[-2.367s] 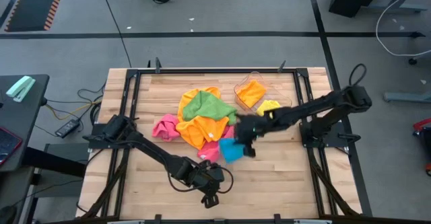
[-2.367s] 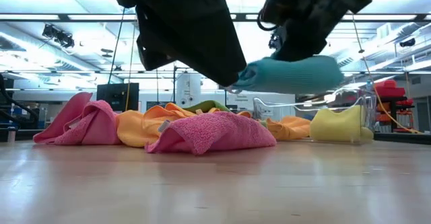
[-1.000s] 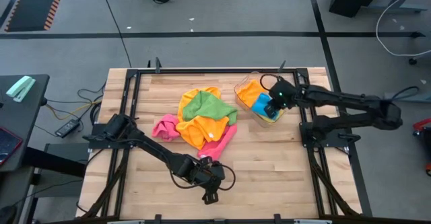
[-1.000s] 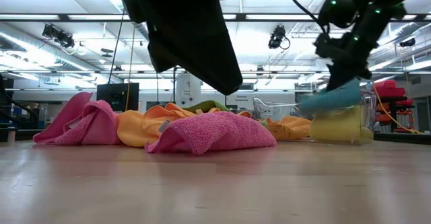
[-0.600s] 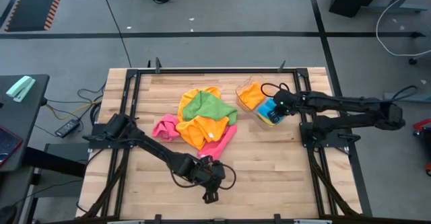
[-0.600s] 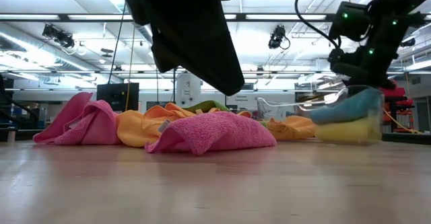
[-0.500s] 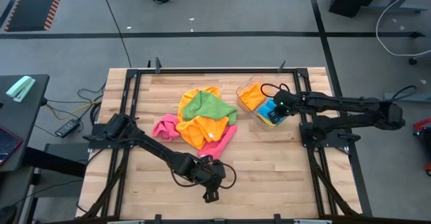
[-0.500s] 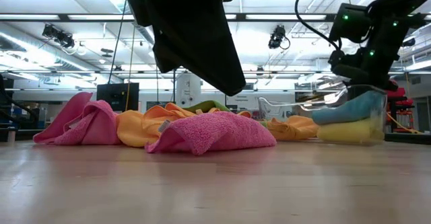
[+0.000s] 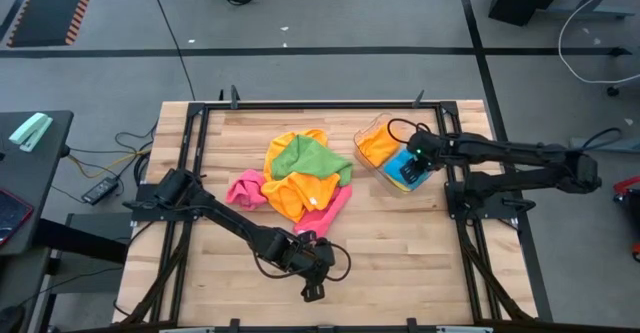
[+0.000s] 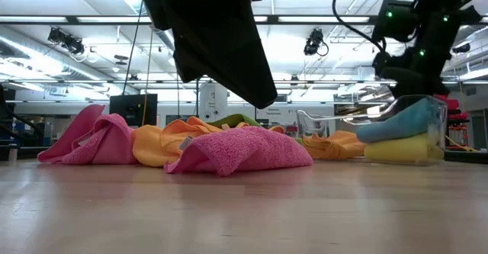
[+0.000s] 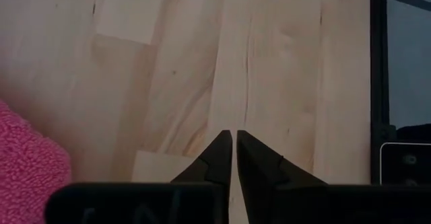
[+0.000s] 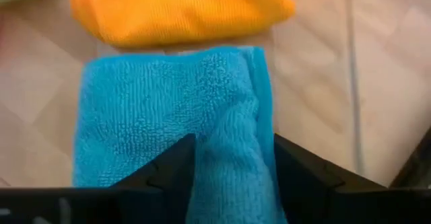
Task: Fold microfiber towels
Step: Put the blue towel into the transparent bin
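Inside the clear tray (image 9: 372, 131) at the right arm's end of the table: right gripper (image 9: 412, 163), fingers (image 12: 306, 170) spread to either side of a folded blue towel (image 12: 172, 120), no longer pinching it. Directly beneath the gripper, that blue towel lying on a folded yellow one (image 10: 404, 147); just ahead of the fingertips, a folded orange towel (image 12: 178, 9) in the same tray. Seen level across the table, blue over yellow as a flat stack, tilted slightly up toward the tray's far wall.

Step in hand, by the look of it: depositing a finished fold. Next move likely calls for lifting straight up clear of the tray walls without dragging the blue towel's raised fold, then reaching back to the loose heap.

Long axis of the blue towel running in line with the gripper's reach, one folded edge rising as a ridge between the fingers, the far end pointing at the orange towel.

Off to the gripper's side, well apart: heap of unfolded towels, green (image 9: 308, 156) on top, orange (image 9: 300, 193) beneath, pink (image 9: 243, 188) at the edges. Plenty left to fold.

Left gripper (image 11: 234, 158) waiting low over bare wood near the table's front edge, fingers pressed together on nothing, a pink towel (image 11: 27, 160) just beside it.
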### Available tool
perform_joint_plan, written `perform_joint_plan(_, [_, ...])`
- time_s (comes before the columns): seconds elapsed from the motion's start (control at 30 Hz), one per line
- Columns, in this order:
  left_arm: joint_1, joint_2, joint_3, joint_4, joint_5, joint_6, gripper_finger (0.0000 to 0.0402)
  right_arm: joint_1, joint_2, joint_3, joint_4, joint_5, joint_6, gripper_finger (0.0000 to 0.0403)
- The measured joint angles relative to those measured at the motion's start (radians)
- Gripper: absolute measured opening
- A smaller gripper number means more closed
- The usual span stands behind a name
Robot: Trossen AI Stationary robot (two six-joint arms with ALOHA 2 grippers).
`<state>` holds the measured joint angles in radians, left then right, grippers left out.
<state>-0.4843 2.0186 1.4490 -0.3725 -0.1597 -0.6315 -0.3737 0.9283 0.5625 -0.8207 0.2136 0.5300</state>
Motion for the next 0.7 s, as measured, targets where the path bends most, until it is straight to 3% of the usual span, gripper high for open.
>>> perform_joint_plan(0.57, [0.0,0.001,0.0,0.0,0.0,0.014,0.0021,0.0,0.0,0.172,-0.072,0.077,-0.009,0.0206])
perform_joint_plan(0.7, [0.0,0.001,0.0,0.0,0.0,0.014,0.0021,0.017,0.0,0.208,-0.07,-0.003,-0.014,0.0206])
